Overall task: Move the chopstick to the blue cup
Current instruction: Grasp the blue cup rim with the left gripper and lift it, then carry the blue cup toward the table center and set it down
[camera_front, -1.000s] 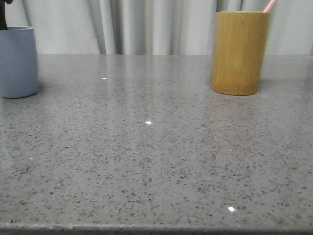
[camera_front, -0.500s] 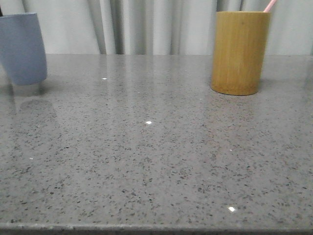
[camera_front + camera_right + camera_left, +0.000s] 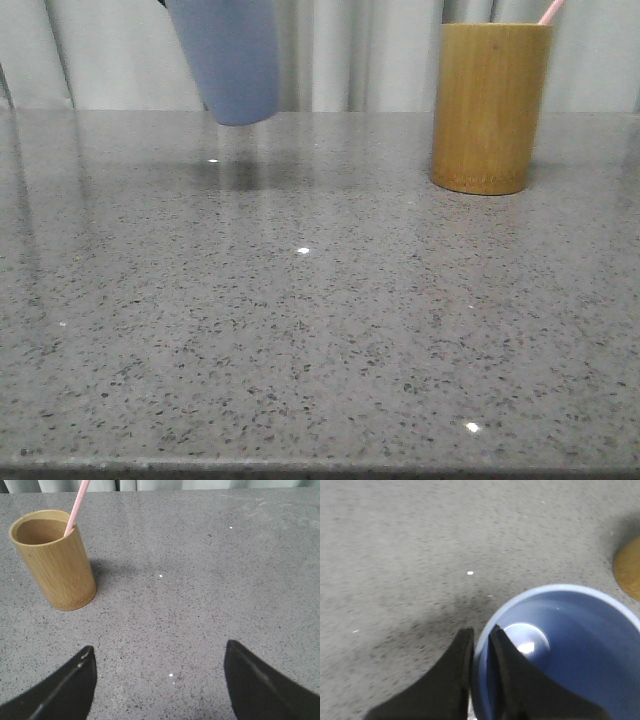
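The blue cup (image 3: 228,55) hangs in the air above the far left-centre of the table, slightly tilted, its shadow on the stone below. My left gripper (image 3: 481,632) is shut on the cup's rim (image 3: 560,592), one finger inside and one outside; the cup's inside looks empty. A pale pink chopstick (image 3: 551,11) pokes out of the bamboo holder (image 3: 489,105) at the far right; it also shows as the chopstick (image 3: 76,506) leaning in the holder (image 3: 56,562). My right gripper (image 3: 159,652) is open above bare table, away from the holder.
A grey speckled stone table (image 3: 320,320) fills the scene, with its front edge at the bottom of the front view. White curtains (image 3: 360,50) hang behind it. The holder's edge (image 3: 627,572) shows near the lifted cup in the left wrist view.
The blue cup has been lifted off the table at the far left and carried up and to the right. The holder and chopstick have not moved.
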